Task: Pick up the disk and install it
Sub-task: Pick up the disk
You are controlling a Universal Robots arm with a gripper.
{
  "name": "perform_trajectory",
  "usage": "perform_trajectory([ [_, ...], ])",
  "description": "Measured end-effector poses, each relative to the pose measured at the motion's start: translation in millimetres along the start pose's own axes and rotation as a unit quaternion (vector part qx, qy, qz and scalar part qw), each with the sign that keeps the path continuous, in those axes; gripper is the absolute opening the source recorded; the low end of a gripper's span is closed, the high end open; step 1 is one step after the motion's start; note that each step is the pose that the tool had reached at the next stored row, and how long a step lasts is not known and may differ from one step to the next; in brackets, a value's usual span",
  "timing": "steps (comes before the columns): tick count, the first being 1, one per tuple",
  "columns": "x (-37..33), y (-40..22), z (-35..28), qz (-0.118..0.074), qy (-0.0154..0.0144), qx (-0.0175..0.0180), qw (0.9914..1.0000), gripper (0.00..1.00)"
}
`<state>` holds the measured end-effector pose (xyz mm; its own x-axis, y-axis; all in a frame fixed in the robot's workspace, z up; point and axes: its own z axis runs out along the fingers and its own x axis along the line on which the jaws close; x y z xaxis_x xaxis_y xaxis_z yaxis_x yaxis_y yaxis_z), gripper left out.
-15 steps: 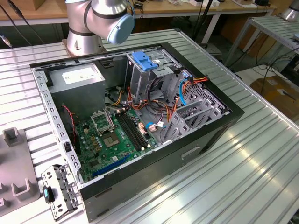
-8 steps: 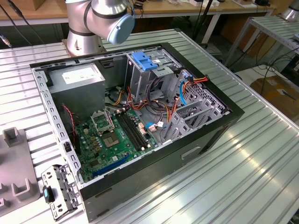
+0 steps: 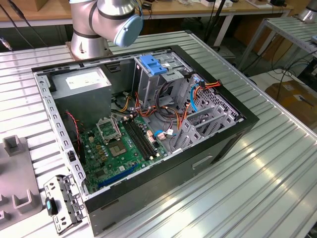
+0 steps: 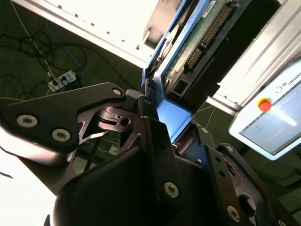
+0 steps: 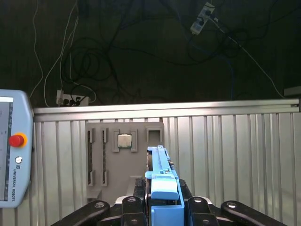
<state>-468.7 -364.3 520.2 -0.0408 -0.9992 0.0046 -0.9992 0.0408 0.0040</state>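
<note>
Disk [image 4: 195, 44] clamped edge-on in the hand [image 5: 162, 212] over the counter [image 5: 235, 155], gripped at its blue rails [image 5: 161, 165]; might twist and snag loose cables [image 3: 198, 89] inside the computer case [image 3: 218, 144].

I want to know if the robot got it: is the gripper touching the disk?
Touching. In the second wrist view the gripper clamps the disk by its blue rails, with no gap.

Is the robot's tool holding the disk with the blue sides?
Yes, in the second wrist view the tool is shut on the disk, gripping it at its blue-railed end.
</note>
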Motion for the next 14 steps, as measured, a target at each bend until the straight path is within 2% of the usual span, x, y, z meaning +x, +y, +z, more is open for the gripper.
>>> perform_trajectory([
  [14, -0.4, -11.0, 0.0, 0.000, 0.0000, 0.0001, 1.00000, 0.37],
])
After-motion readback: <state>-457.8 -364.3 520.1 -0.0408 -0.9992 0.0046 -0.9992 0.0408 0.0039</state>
